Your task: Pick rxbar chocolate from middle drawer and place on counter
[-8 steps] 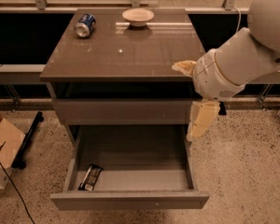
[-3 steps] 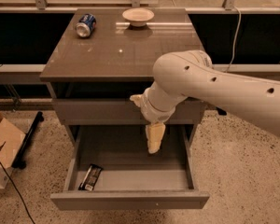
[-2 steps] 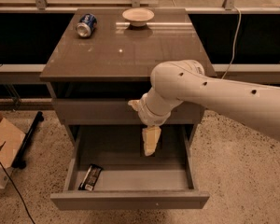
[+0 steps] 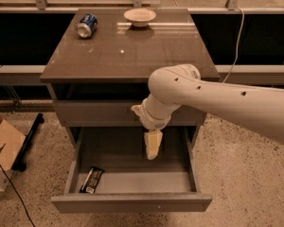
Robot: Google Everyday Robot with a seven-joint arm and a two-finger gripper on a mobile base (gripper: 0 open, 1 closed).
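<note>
Pincer hangs over open middle drawer — rxbar chocolate inside.

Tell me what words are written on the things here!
The rxbar chocolate in the middle drawer: white label patch, print too small to read.
The blue soda can on the counter: markings too blurred to read.
The gripper, hanging above the drawer: no writing shows.

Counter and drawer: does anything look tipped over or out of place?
The can lies on its side at the counter's back left. The bowl sits upright; the bar lies flat in the drawer's front left corner. The gripper hangs above the drawer's middle.
</note>
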